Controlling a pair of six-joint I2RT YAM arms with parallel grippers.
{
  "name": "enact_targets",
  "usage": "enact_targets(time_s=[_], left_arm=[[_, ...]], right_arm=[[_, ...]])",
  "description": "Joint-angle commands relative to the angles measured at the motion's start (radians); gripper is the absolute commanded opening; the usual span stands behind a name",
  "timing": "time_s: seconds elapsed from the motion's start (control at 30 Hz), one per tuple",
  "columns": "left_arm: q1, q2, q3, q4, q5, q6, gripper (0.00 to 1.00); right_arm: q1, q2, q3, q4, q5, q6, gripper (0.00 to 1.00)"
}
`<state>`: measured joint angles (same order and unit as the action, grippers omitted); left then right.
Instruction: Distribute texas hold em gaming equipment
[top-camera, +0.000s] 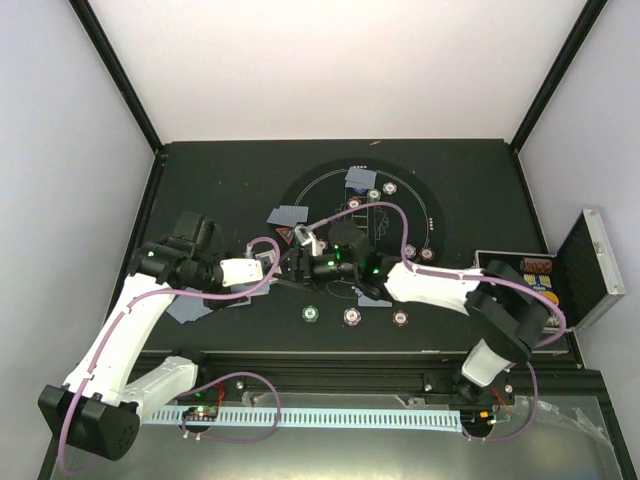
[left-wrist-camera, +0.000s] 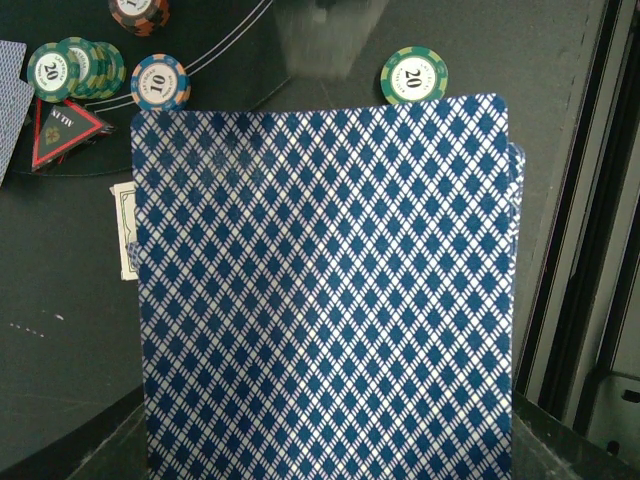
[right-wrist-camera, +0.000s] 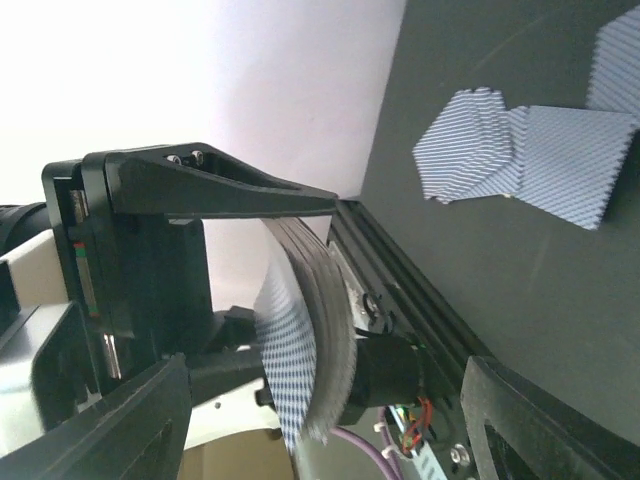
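A thick deck of blue-diamond-backed playing cards (left-wrist-camera: 320, 290) fills the left wrist view and hides the fingers of my left gripper (top-camera: 272, 266), which is shut on it. Seen edge-on in the right wrist view, the deck (right-wrist-camera: 325, 320) stands between the wide-apart jaws of my right gripper (right-wrist-camera: 325, 375), which is open and faces the left gripper (top-camera: 298, 262). Beyond the deck lie a green 20 chip (left-wrist-camera: 414, 76), a blue 10 chip (left-wrist-camera: 160, 82), stacked green chips (left-wrist-camera: 70, 68) and a red triangle marker (left-wrist-camera: 62, 128). Dealt cards (top-camera: 290, 215) lie face down on the mat.
More face-down cards lie at the far centre (top-camera: 360, 178) and near left (top-camera: 195, 308). Three chips (top-camera: 352, 316) sit in a row near the front rail. The open silver case (top-camera: 590, 265) stands at the right edge. Black frame rails (left-wrist-camera: 575, 250) border the table.
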<state>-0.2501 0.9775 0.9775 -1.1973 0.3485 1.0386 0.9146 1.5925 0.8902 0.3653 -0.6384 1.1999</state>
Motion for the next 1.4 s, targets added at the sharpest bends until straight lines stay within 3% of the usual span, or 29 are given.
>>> enact_targets(time_s=[0.0,0.3,0.77,1.07,1.37], left_arm=[[0.002,-0.003,0.033,0.002,0.03,0.012,0.02],[0.002,-0.012,0.036,0.001,0.023,0.014,0.01],[0.002,-0.013,0.043,-0.001,0.03,0.011,0.02],[0.002,-0.022,0.045,-0.005,0.032,0.009,0.02],[0.002,-0.027,0.046,-0.007,0.025,0.009,0.01]], right_arm=[[0.031,0.085,0.062,0.165,-0.059,0.084,0.77],[0.066,0.211,0.142,0.228,-0.09,0.13,0.75],[0.063,0.328,0.152,0.257,-0.141,0.134,0.63],[-0.012,0.236,0.021,0.248,-0.141,0.101,0.39],[-0.031,0.161,0.001,0.172,-0.135,0.051,0.28]])
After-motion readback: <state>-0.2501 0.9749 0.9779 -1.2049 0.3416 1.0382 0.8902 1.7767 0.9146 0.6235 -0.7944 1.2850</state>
